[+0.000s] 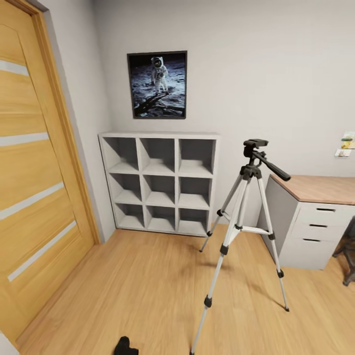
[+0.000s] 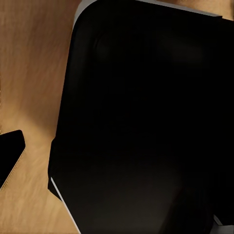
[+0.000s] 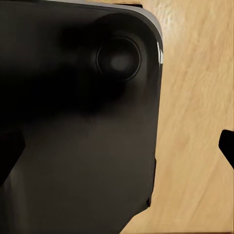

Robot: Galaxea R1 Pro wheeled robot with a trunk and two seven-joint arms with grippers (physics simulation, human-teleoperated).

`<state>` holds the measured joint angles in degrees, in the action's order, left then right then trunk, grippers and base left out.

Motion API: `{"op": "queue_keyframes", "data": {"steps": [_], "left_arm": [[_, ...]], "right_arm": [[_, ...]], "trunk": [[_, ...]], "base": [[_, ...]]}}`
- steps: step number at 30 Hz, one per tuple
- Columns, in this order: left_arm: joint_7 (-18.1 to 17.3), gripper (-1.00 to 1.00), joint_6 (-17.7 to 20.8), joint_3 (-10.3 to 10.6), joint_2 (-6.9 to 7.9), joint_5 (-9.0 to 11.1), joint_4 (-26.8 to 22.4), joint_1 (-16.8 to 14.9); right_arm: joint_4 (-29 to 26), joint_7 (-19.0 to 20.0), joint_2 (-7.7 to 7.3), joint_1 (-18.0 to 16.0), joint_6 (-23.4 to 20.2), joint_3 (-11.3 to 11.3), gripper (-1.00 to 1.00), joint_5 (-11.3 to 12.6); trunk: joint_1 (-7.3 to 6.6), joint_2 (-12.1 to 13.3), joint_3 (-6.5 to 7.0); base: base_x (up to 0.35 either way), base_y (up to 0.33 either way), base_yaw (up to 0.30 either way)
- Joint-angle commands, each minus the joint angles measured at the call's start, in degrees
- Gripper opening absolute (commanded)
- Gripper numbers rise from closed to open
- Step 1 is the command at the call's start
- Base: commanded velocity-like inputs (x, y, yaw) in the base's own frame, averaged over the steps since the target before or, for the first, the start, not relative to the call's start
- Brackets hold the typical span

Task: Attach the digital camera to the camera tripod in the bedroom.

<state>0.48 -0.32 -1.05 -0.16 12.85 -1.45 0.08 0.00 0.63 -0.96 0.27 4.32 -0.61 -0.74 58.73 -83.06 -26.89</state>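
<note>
Camera tripod (image 1: pixel 245 217) stands upright on the bedroom's wood floor (image 1: pixel 133 291), legs spread, between the shelf and the counter.

Its dark head and long pan handle sit at the top, bare. A white nine-cube shelf (image 1: pixel 160 183) stands against the grey wall behind it, under a framed astronaut picture (image 1: pixel 157 84) with no readable writing. A wood-topped white counter (image 1: pixel 315 217) with drawers is just beside the tripod, and a wooden door (image 1: pixel 34 172) lines the left side. Both wrist views show a black rounded body over the floor; whether either end effector is open or closed cannot be told.
</note>
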Motion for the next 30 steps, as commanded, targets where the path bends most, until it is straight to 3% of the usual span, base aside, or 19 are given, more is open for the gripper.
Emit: {"op": "queue_keyframes", "data": {"steps": [1,18,30], "left_arm": [[0.05,1.0,-0.03,-0.08,0.01,0.33,-0.05,0.01],[0.05,1.0,-0.03,-0.08,0.07,0.33,-0.05,0.01],[0.05,1.0,-0.03,-0.08,0.08,0.33,-0.05,0.01]], "right_arm": [[0.0,0.07,-0.01,-0.01,0.17,-0.04,1.0,-0.07],[0.0,0.07,-0.01,-0.01,0.16,-0.09,1.0,-0.13],[0.0,0.07,-0.12,-0.01,0.17,-0.09,1.0,-0.14]], "trunk": [[0.0,-0.02,-0.04],[0.0,-0.02,-0.04],[0.0,-0.02,-0.04]], "base": [[0.0,0.0,-0.293],[0.0,0.0,-0.288],[0.0,0.0,-0.048]]}}
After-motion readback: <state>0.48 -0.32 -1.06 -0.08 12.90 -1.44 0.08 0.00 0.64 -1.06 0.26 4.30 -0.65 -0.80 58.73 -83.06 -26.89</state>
